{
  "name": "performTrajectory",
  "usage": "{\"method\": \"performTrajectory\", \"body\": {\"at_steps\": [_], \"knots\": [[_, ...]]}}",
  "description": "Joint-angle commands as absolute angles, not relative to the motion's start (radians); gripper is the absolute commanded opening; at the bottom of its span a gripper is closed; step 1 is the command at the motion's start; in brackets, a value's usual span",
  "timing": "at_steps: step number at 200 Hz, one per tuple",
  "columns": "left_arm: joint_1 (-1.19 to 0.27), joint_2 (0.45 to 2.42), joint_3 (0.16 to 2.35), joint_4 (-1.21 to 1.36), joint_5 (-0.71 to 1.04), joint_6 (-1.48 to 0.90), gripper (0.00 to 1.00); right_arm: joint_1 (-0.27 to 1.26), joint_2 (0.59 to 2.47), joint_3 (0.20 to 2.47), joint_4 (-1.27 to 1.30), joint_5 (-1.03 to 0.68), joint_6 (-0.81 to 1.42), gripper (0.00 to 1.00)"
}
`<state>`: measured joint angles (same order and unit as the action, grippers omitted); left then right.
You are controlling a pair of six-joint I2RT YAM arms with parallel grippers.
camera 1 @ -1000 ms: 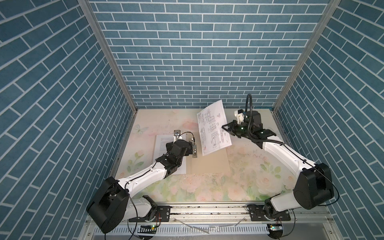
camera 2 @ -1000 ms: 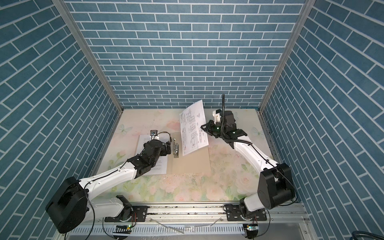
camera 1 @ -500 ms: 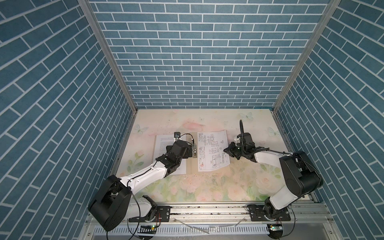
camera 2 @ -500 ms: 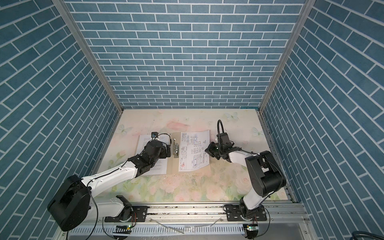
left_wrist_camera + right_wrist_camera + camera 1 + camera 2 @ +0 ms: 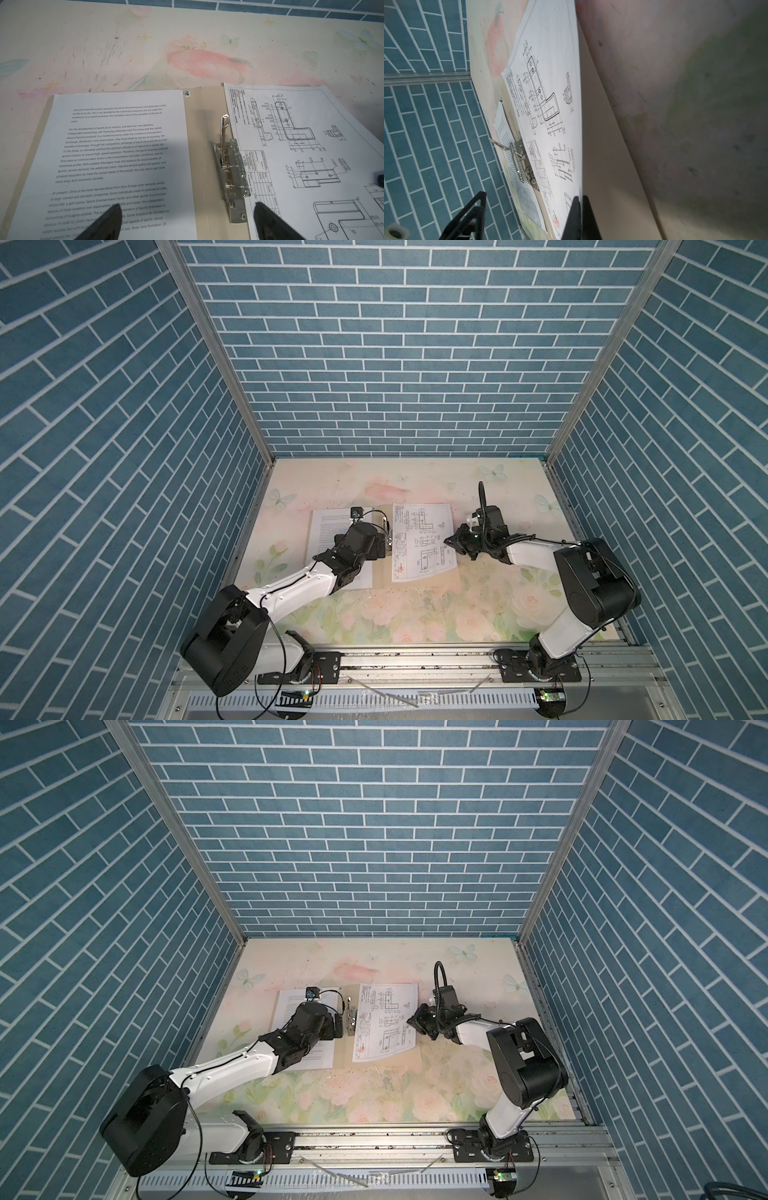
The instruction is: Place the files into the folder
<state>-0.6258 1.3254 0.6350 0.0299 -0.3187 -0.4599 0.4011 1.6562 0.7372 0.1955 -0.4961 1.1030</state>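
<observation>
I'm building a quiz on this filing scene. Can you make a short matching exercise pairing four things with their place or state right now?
Things:
1. text sheet
2. drawing sheet
3. left gripper
4. metal clip

Places or states:
A. lever raised, at the folder's spine
B. pinched at its edge by the shut right gripper
C. lies flat on the folder's left half
D. open, holding nothing, near the clip

Pairs: 1-C, 2-B, 3-D, 4-A

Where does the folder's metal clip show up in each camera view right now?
Top views: metal clip at the folder's spine, just ahead of the left gripper.
Left wrist: clip, right of centre.
Right wrist: clip, lower left of centre.
Shared landmark: drawing sheet, edge beside the clip.
</observation>
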Motion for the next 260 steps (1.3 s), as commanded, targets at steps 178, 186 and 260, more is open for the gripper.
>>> {"method": "performTrajectory", "body": {"at_steps": [178,186,260], "knots": [[-0.618,1.356,0.599,0.085,-0.275,-0.456,1.00,0.425,1.692,0.766,0.251,-0.564,1.051,0.00],[-0.618,1.356,0.600,0.086,-0.275,-0.456,1.00,0.427,1.692,0.765,0.254,-0.559,1.055,0.00],[-0.618,1.345,0.591,0.080,-0.274,-0.457,1.00,0.433,1.672,0.735,0.255,-0.538,1.065,0.00]]}}
